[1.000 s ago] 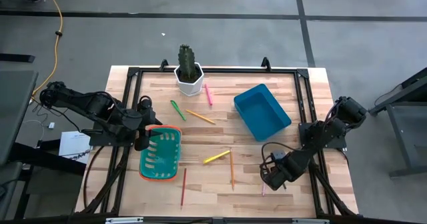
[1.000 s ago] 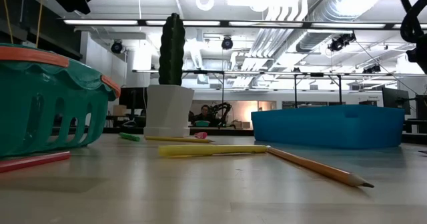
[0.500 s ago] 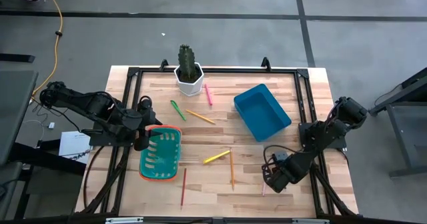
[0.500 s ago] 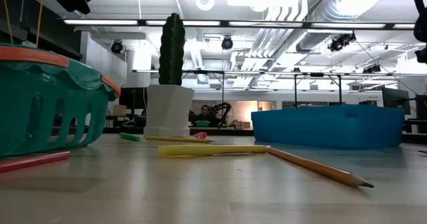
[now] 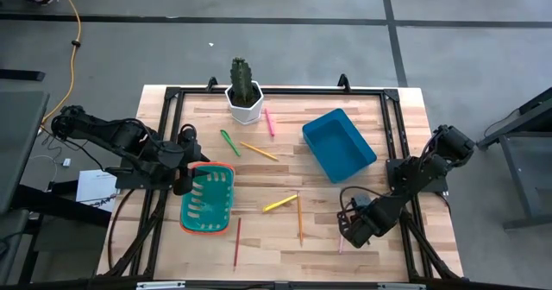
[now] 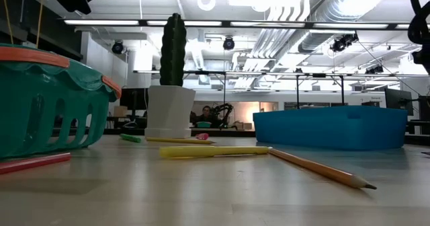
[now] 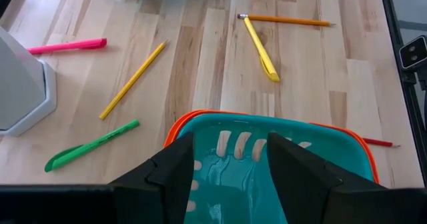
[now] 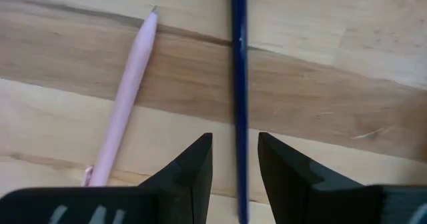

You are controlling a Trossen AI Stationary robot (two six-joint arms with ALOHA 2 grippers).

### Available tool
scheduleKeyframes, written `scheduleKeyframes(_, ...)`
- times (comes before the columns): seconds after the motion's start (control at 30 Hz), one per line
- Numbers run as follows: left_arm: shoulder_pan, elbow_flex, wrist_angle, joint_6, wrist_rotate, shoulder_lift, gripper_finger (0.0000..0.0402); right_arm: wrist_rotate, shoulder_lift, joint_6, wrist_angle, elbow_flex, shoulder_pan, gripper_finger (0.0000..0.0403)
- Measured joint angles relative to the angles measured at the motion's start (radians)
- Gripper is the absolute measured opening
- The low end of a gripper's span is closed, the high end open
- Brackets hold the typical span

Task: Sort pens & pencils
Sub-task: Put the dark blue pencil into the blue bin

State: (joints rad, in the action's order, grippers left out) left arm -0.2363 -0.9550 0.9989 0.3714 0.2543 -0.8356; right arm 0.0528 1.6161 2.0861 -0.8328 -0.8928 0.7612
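My right gripper [image 8: 235, 174] points down near the table's front right, open, with one finger on each side of a dark blue pencil [image 8: 239, 84] lying on the wood. A pale pink pen [image 8: 123, 104] lies beside it. My left gripper [image 7: 230, 177] hangs open over the teal basket [image 7: 267, 151] at the left. On the table lie a green pen [image 5: 229, 142], a pink pen [image 5: 269, 122] and a yellow pen [image 5: 279, 204]. A yellow-orange pencil [image 5: 259, 151], an orange pencil [image 5: 299, 218] and a red pencil [image 5: 237, 242] also lie flat there.
A blue bin [image 5: 339, 143] stands at the back right. A potted cactus [image 5: 243, 91] in a white pot stands at the far edge. A black frame runs along the table's edges [image 5: 164, 143].
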Motion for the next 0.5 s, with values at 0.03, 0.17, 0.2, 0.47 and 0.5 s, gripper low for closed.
scheduleKeyframes(0.03, 0.000, 0.000, 0.000, 0.000, 0.000, 0.000, 0.0175, 0.000, 0.000, 0.000, -0.010, 0.000, 0.000, 0.0113)
scheduleKeyframes(0.17, 0.000, 0.000, 0.000, 0.000, 0.000, 0.000, 0.0175, 0.000, 0.000, -0.017, -0.010, 0.000, -0.011, 0.0113)
scheduleKeyframes(0.2, 0.000, 0.000, 0.000, 0.000, 0.000, 0.000, 0.0175, 0.000, 0.000, -0.020, 0.000, 0.000, -0.012, 0.0113)
scheduleKeyframes(0.47, 0.000, 0.000, 0.000, 0.000, 0.000, 0.000, 0.0175, 0.001, 0.000, -0.026, -0.016, 0.004, -0.016, 0.0113)
scheduleKeyframes(0.5, 0.000, 0.000, 0.000, 0.000, 0.000, 0.000, 0.0175, 0.007, 0.000, -0.025, 0.002, 0.009, -0.016, 0.0113)
